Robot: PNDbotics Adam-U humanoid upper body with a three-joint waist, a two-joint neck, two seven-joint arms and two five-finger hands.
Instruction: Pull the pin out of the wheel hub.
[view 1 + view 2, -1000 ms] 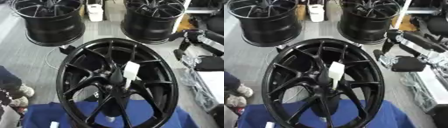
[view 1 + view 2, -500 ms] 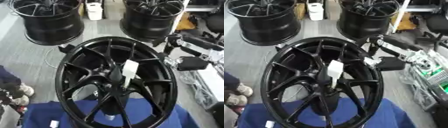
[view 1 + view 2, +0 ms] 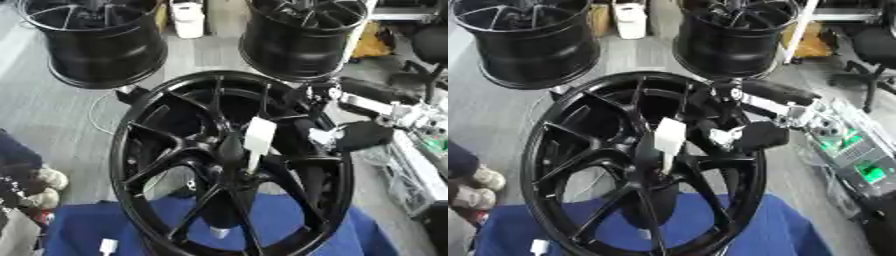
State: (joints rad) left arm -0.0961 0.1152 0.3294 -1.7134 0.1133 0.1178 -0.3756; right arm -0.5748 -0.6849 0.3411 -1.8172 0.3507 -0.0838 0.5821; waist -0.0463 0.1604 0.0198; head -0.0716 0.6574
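Of the fingers of our right hand [image 3: 741, 134] we cannot tell whether they are spread or curled: they lie dark against the dark spokes, and only a pale patch at the knuckle side stands out. We see nothing held in them. The hand itself now lies over the spokes on the right side of the wheel, still some way out from the white pin [image 3: 668, 141]. One second ago it was just at the edge of the rim on the right; half a second ago it reached over the rim; now it has crossed inside the rim and reached the spokes. The forearm runs down and to the right from the hand, black with a silver joint.

The pin is unmoved across all three moments: it stands just right of the cone at the hub's centre, a thick white block on top and a thin stem below, tilted slightly. The wheel stands on a blue cloth [image 3: 780, 225].

We judge that the approach is nearly complete and the grasp is not yet made. The next move calls for closing on the white block, then drawing it out along its own axis.

Our left hand shows in neither view
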